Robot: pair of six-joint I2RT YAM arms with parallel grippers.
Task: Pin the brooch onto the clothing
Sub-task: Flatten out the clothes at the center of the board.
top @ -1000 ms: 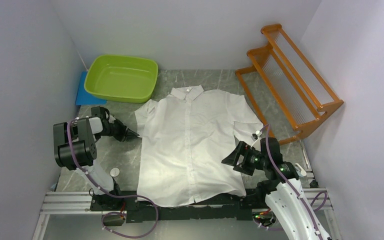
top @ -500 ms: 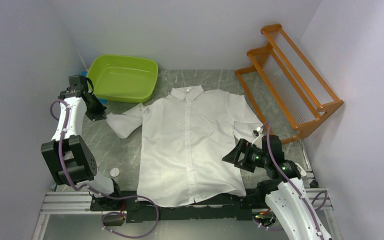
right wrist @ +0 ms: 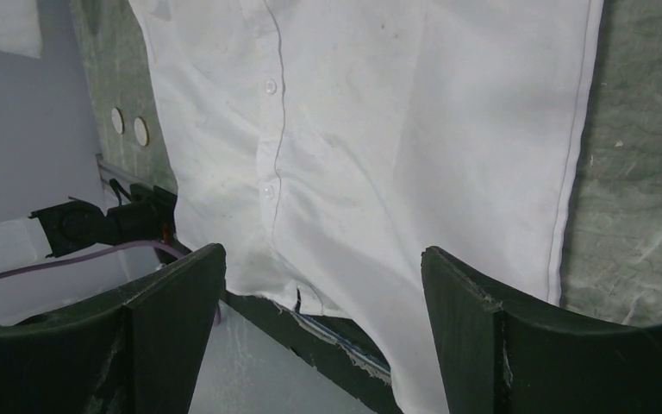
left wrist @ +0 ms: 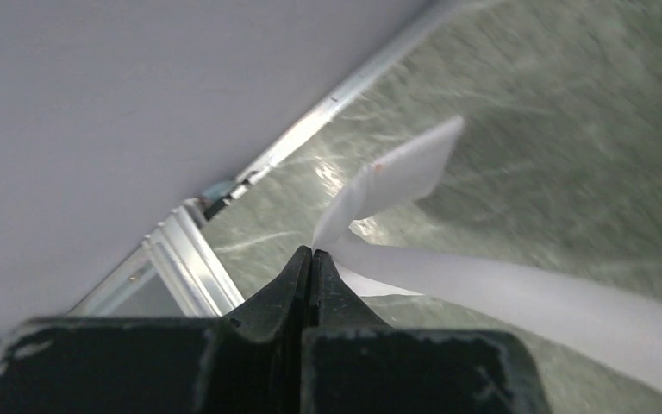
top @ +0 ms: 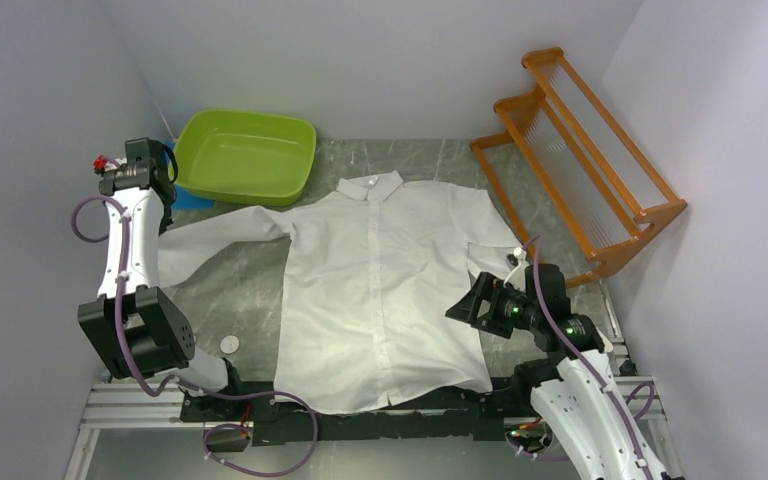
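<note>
While left claw (left wrist: 311,256) pinches shirt (top: 380,280) sleeve (left wrist: 483,280) edge near wall (left wrist: 95,103), right claw (right wrist: 321,254) gapes above hem (right wrist: 263,293)

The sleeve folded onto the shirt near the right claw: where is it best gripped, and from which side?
Probably the sleeve at its loose edge on the shirt front, the open right claw coming from above, one finger sliding under that edge: the thin fabric lies flat, nothing else to pinch.
</note>
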